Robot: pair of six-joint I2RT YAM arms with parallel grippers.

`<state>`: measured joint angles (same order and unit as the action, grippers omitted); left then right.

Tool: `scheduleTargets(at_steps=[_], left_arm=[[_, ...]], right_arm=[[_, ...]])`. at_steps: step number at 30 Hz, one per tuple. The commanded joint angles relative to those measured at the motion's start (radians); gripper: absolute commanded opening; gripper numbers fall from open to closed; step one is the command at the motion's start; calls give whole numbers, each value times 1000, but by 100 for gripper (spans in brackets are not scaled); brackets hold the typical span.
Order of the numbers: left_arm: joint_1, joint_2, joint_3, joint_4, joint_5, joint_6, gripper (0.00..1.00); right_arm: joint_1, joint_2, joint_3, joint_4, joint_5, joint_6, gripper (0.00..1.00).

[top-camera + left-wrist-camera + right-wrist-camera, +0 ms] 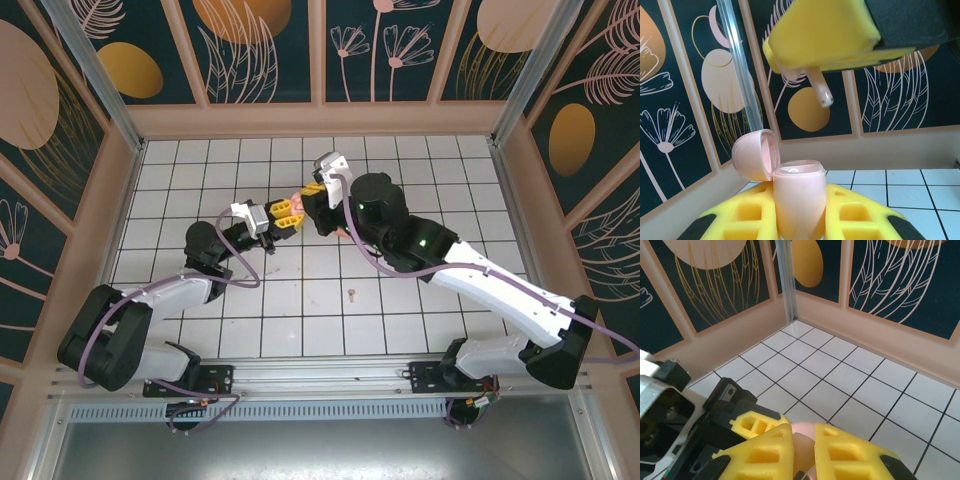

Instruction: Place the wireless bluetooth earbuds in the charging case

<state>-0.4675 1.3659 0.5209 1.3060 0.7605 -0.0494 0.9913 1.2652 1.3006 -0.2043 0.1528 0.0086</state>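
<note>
**Pale pink earbud held over the open case**

At the left wrist, the left gripper [800, 217] pinches a pale pink charging case [799, 187] between its yellow foam fingers [747, 212]. The case stands upright with one pad on each side. Its lid [754, 154] is hinged open and leans off to the left of the fingers, so the rim of the mouth is uncovered.

Above that mouth hangs the right gripper [780, 57]. Its own yellow pads are pressed onto a pale pink earbud [819, 87]. The earbud's stem points down and a little to the right, and there is open air between its tip and the case rim.

From the right wrist, the earbud's pink body shows wedged between the two pads. One finger of the left gripper sits just beyond them on the left.

Past both sets of fingers the white tiled floor [840, 375] runs bare to the foot of the back wall [880, 340] and the corner post [785, 280]. From above, the two grippers meet tip to tip near the middle of the floor, well apart from every wall.
</note>
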Motion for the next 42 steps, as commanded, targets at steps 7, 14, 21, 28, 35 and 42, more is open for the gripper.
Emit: scheduleTargets(at_steps=[7,14,21,28,35,42], left_arm=[[-7,8,35,67,27,-18,0],[-10,9,45,65,31,-23,0],[-15,9,47,61,39,-22,0],[-17,1,48,61,38,-23,0],[-17,-11,48,58,42,-23,0],[-18,-19,50,56,40,-24,0]], right_arm=[[10,-7,-30,51,-26,1,13],[10,4,-35,57,-31,8,13],[9,15,-34,69,-19,6,12],[6,22,-45,60,-1,5,11],[-8,20,-68,60,16,8,10],[-18,24,-80,55,14,10,9]])
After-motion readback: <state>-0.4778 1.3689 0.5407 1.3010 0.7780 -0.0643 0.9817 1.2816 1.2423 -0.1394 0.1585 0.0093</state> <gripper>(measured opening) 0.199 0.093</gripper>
